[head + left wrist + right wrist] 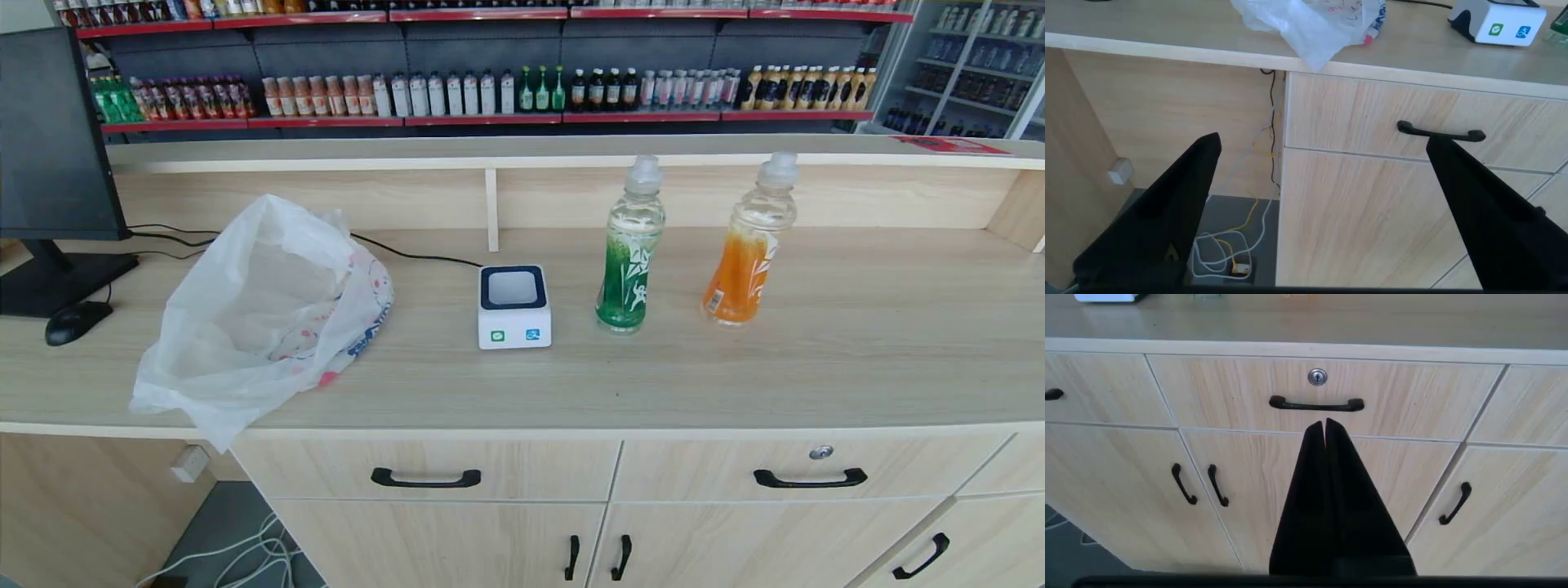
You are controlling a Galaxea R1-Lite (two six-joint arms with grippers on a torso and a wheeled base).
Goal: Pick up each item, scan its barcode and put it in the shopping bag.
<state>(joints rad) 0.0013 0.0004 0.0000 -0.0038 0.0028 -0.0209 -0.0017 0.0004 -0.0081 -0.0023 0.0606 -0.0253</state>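
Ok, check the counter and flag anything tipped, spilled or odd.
Nothing stands out. The green bottle and orange bottle stand upright and capped, the scanner sits flat, and the bag lies open, one corner overhanging the counter edge.

Monitor [49, 131], mouse [75, 321] at left end of counter [857, 343]; stocked shelves [490, 118] behind.

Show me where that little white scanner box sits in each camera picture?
Head view: scanner mid-counter, between bag and green bottle.
Left wrist view: scanner on the counter, beyond the bag.
Right wrist view: a white sliver above the drawers.
Shared landmark: the counter's front edge.
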